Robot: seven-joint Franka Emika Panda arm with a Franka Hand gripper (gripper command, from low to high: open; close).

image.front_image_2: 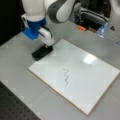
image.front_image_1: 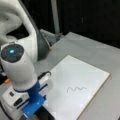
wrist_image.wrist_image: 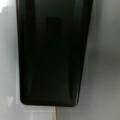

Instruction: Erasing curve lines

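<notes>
The curve lines (image.front_image_1: 76, 89) are a short dark squiggle near the middle of the white board (image.front_image_1: 75, 67); they show in both front views, also as curve lines (image.front_image_2: 66, 76) on the board (image.front_image_2: 97, 75). A black eraser block (image.front_image_2: 42, 52) lies at the board's left edge, half on the grey table. My gripper (image.front_image_2: 46, 46) is pointing straight down above the eraser, well away from the squiggle. The eraser (wrist_image.wrist_image: 52, 55) fills the wrist view, and no fingers show there. In a front view the arm's white and blue hand (image.front_image_1: 30, 92) hides the fingertips.
The grey table (image.front_image_2: 17, 65) runs around the board. A small orange object (image.front_image_2: 81, 28) lies behind the board, near a metal frame with a blue piece (image.front_image_2: 102, 28). A dark perforated surface (image.front_image_2: 15, 107) lies at a front view's bottom left.
</notes>
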